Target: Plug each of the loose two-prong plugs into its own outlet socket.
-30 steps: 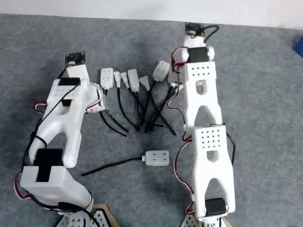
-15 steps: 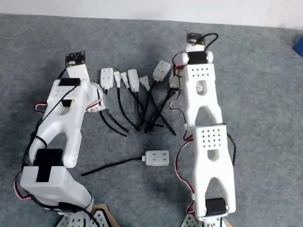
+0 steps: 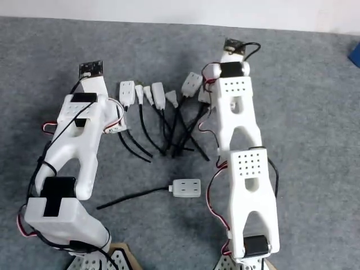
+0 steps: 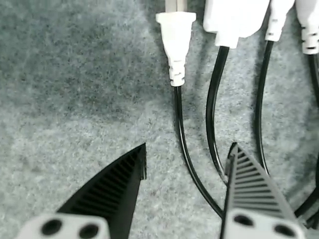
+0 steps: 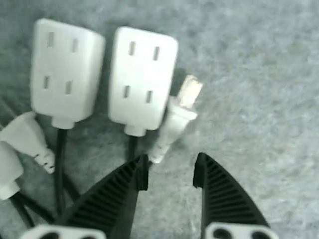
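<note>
Grey carpet (image 3: pixel 315 140) covers the work surface, with a white wall (image 3: pixel 169 8) along its far edge.

From the high view there are five outlet blocks. The first outlet block (image 3: pixel 126 93) lies just beside the left arm (image 3: pixel 79 129). Two paired blocks (image 3: pixel 192 84) (image 3: pixel 203 94) lie against the right arm (image 3: pixel 242 129). A lone block (image 3: pixel 185 188) lies between the arms, well back from both grippers. Three small plugs (image 3: pixel 139 93) (image 3: pixel 148 94) (image 3: pixel 171 99) lie in the row between, along with another outlet block. All of them trail black cords.

The left gripper (image 4: pixel 188 147) hangs over the carpet with its fingers wide apart, holding nothing. A black cord (image 4: pixel 178 119) runs through the gap, and its white plug (image 4: pixel 175 30) lies straight ahead of the fingertips. The first outlet block lies just beside that plug.

The right gripper (image 5: pixel 172 159) has its fingers a narrow gap apart and is also empty. A two-prong plug (image 5: pixel 174 122) lies just ahead of the fingertips, tilted, with its prongs pointing away. Its body lies against the side of the nearer paired block. Both paired blocks show two pairs of slots. A plug and the end of another outlet block lie off to the side of the fingers.

Since a second ago the right arm's wrist has drawn back a little toward its base, uncovering more of the block beside it. The left arm, the plugs and the blocks have not shifted.
</note>
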### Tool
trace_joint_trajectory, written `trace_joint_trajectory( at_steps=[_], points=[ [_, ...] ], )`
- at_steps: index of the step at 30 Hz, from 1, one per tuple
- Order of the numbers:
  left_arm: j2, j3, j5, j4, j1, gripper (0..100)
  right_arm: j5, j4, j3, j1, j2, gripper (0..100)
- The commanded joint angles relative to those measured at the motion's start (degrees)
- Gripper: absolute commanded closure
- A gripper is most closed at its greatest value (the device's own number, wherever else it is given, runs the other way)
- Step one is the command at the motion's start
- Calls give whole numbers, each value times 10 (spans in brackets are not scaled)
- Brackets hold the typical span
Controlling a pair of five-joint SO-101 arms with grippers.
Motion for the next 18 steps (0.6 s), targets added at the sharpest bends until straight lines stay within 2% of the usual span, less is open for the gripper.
trace_joint_trajectory(
  at_steps=[1,13,15,18],
  points=[
    [-1,-2,1,-8,10,737,-6,-23,-1,-20,-10,835],
    [-1,-2,1,-8,10,737,-4,-38,-7,-16,44,837],
    [-1,-2,1,-8,10,737,-4,-38,-7,-8,44,868],
    [-1,0,1,-9,10,737,-3,-36,-7,6,44,976]
  ],
)
